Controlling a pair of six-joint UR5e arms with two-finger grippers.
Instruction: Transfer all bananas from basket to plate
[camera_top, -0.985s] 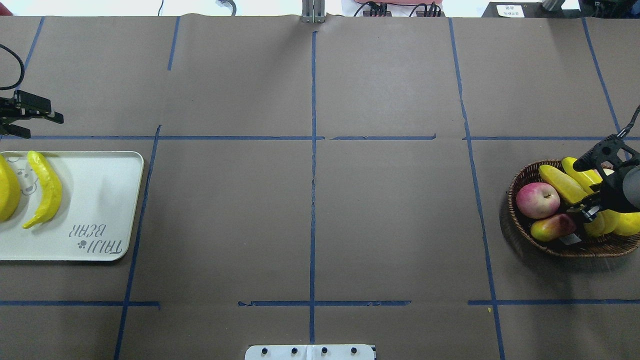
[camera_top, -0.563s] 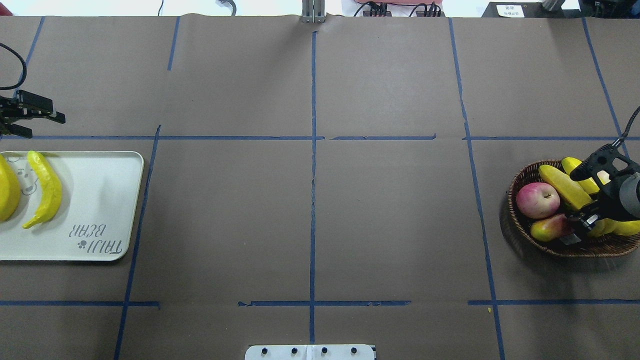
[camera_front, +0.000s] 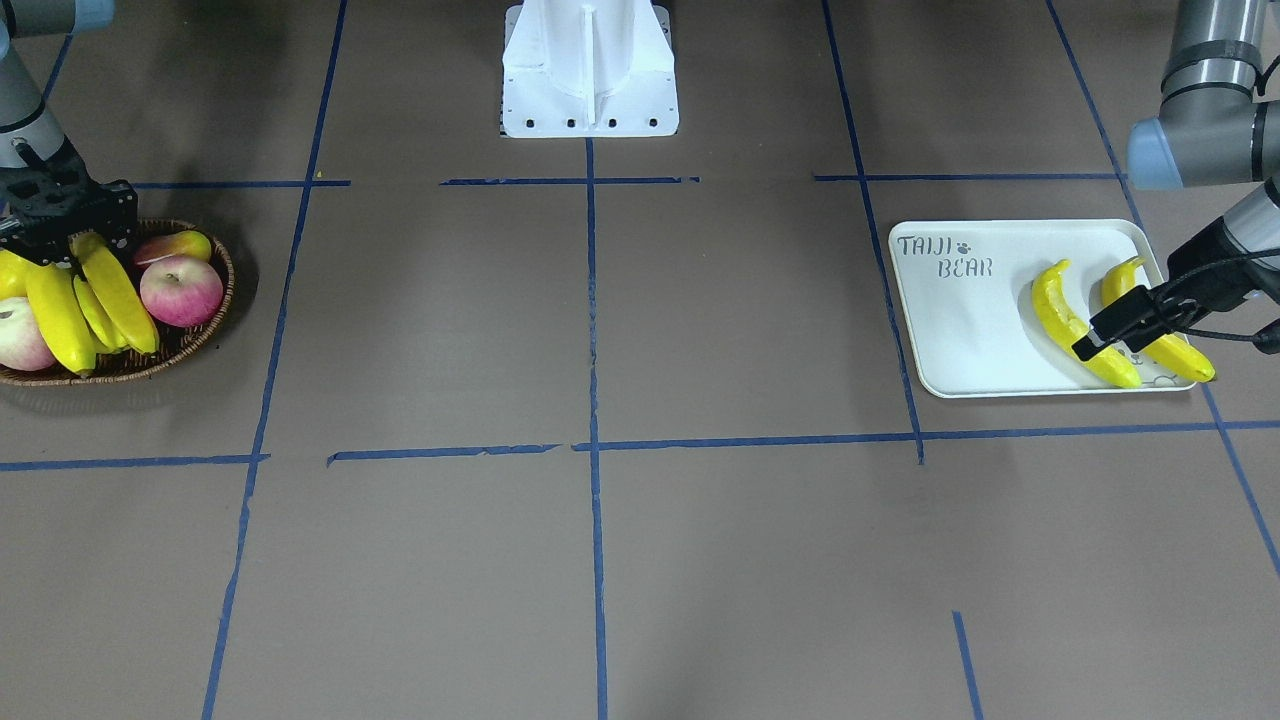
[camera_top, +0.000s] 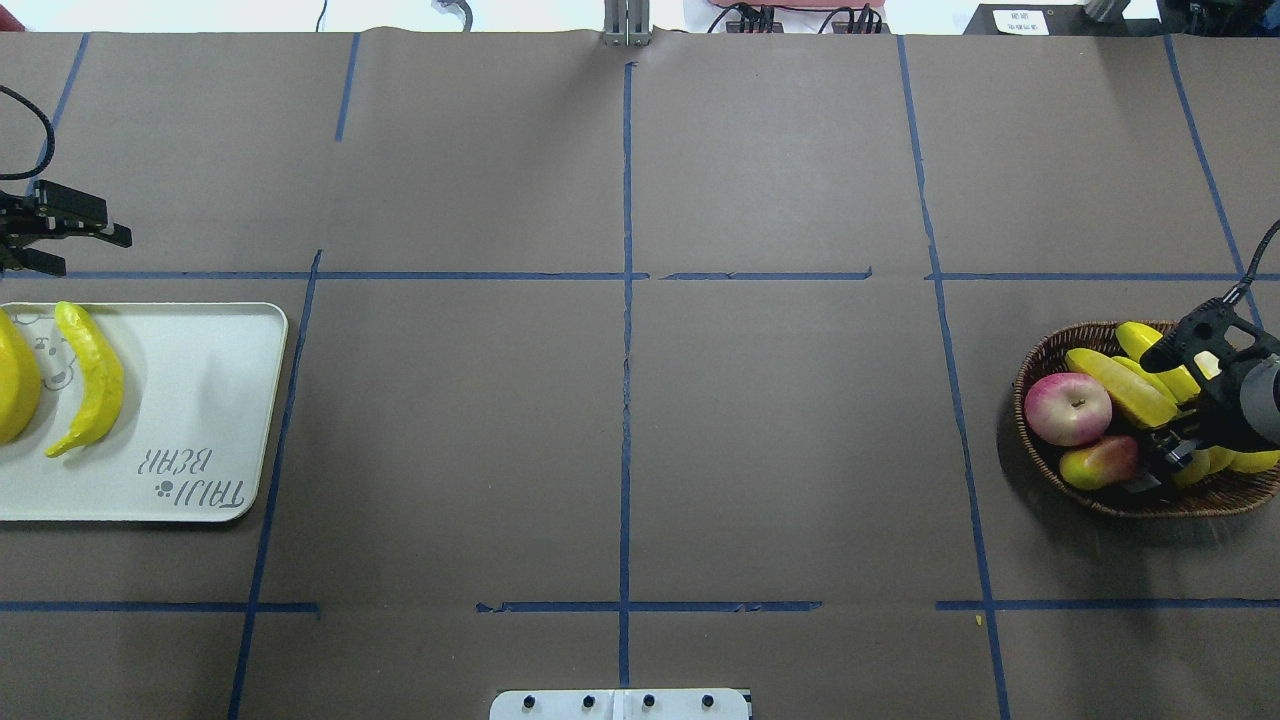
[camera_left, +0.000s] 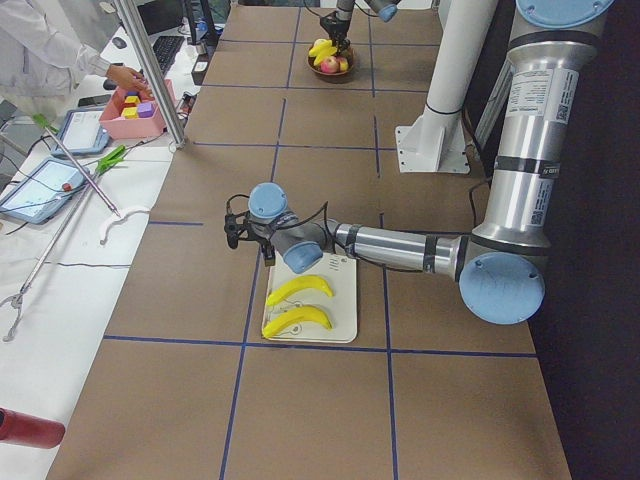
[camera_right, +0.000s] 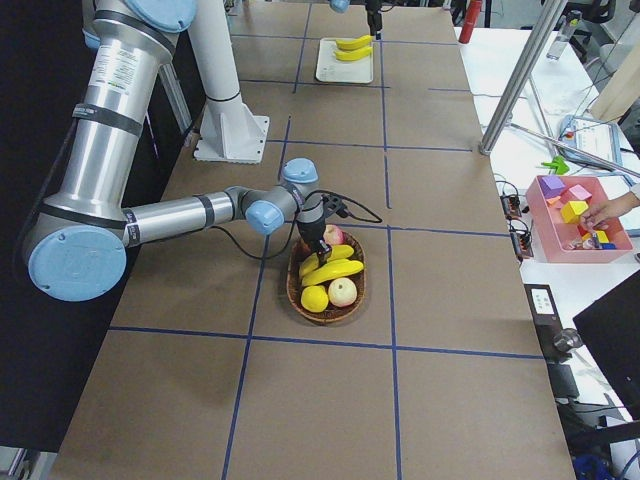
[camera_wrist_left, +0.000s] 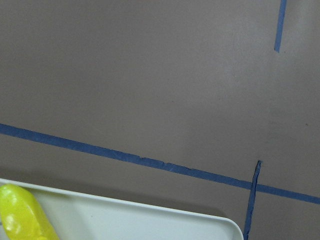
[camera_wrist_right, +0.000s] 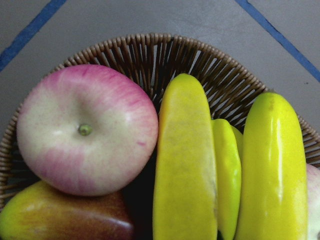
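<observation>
Two yellow bananas lie on the white plate at the table's left end; both show in the front view. My left gripper hovers open and empty just beyond the plate's far edge. Bananas lie across the brown wicker basket at the right end. My right gripper is low in the basket, with its jaws closed on the bananas. The right wrist view shows bananas close up beside an apple.
The basket also holds a pink apple, a red-yellow fruit, a second apple and a round yellow fruit. The robot's white base stands at the near middle. Blue tape lines cross the brown table.
My right gripper has come down lower into the basket over the bananas, and the fruit has shifted slightly. My left gripper has barely moved.
</observation>
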